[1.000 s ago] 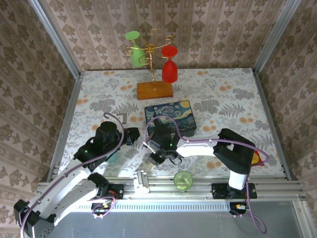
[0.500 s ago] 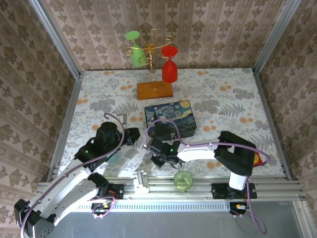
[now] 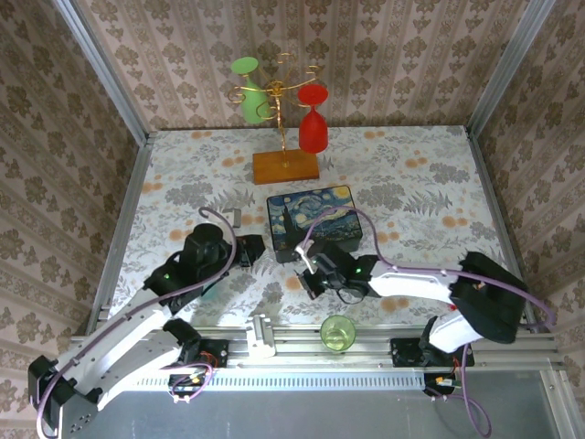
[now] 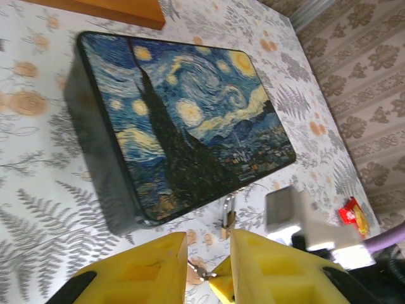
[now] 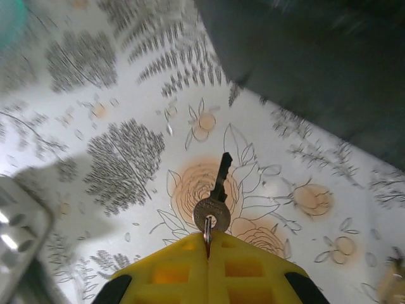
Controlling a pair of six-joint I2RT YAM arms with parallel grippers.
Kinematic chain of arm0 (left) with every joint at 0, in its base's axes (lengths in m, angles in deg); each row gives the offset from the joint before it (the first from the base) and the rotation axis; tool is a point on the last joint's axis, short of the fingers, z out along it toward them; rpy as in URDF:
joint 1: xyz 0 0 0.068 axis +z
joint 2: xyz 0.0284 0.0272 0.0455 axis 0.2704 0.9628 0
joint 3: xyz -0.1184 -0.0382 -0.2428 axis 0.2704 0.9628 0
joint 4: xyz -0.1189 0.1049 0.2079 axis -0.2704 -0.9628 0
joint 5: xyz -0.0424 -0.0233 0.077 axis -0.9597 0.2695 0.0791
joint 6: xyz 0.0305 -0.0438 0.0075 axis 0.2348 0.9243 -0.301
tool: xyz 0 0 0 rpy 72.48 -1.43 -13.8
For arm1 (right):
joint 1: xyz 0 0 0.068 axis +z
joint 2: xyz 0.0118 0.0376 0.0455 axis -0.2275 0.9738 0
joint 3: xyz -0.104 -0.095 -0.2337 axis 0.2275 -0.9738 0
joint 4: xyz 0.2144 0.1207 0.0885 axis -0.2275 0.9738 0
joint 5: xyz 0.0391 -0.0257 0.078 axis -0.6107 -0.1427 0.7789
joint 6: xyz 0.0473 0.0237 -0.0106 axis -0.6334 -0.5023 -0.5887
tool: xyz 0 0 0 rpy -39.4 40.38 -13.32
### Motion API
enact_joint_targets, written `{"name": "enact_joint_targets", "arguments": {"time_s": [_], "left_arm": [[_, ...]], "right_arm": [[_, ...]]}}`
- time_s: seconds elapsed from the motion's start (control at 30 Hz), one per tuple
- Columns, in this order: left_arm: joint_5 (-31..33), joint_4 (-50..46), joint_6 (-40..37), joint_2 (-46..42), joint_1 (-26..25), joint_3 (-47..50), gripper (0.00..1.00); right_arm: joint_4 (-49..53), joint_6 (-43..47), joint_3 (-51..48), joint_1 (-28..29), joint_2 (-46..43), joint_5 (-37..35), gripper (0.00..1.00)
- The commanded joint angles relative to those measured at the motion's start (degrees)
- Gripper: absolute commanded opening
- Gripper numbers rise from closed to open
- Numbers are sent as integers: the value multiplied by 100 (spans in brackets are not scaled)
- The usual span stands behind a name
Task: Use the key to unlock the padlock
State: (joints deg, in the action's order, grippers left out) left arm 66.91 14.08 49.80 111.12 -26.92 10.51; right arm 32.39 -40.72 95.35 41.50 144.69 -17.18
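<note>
Two grippers are working at the starry-night box's [image 4: 190, 120] near edge, where the padlock [image 4: 228, 214] is resting. The left gripper [image 4: 209, 269], jaws narrowly apart, grip unclear, is facing it. The right gripper [image 5: 207, 244] is pinching the key [image 5: 215, 190] by its small ring, blade forward, probably for insertion.

The floral table [image 3: 411, 174] bears a painted box [image 3: 315, 212], a wooden stand [image 3: 285, 165] (far back) and the padlock [image 4: 228, 212].
</note>
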Motion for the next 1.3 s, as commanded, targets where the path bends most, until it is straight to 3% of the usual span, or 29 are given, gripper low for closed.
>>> {"name": "enact_joint_targets", "arguments": {"time_s": [0.0,0.33,0.5,0.8,1.1,1.27], "left_arm": [[32,672,431,306,-367,-6,27],[791,2660,2452,598,-1290,104,52],[915,2732,2528,763,-1426,15,61],[654,3258,2773,1407,-1693,-69,60],[597,3607,2888,1670,-1826,-38,43],[718,3297,2888,1595,-1828,69,48]], "right_arm": [[-14,175,-166,-84,-784,266,0],[1066,841,-9,-86,-2870,-194,0],[1155,879,0,-36,-3310,-287,0],[968,858,-74,138,-3305,-425,0],[856,917,-148,133,-3202,-571,0],[812,906,-153,133,-3154,-592,0]]}}
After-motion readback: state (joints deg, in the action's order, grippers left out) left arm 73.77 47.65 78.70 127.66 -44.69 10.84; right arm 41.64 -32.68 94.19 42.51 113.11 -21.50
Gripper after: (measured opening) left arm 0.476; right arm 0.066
